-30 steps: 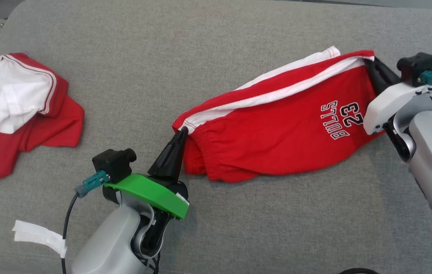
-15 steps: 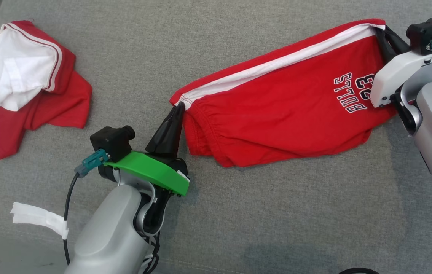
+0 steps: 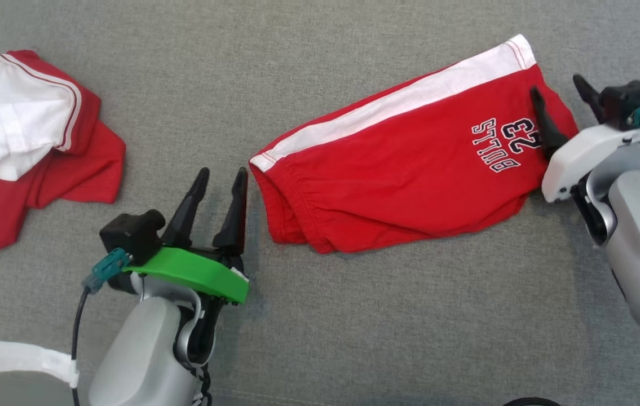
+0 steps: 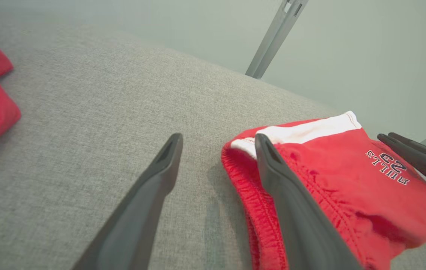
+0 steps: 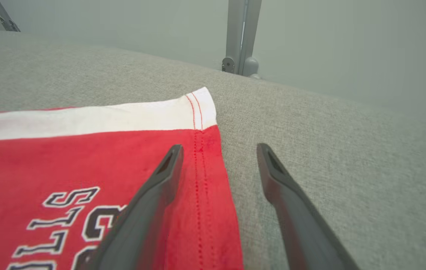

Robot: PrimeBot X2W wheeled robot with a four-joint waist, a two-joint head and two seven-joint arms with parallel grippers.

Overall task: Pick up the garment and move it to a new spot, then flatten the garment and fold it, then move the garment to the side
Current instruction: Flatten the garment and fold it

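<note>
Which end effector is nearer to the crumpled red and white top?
Left. The left end effector sits between the crumpled top and the red shorts; the right end effector is beyond them, at their far hem.

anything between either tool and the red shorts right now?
Nothing visible. The left tool, open, sits beside the waistband end of the red shorts, with only bare grey surface between. The right tool, open, straddles the hem at the other end. A crumpled red-and-white garment lies far left, well apart.
</note>
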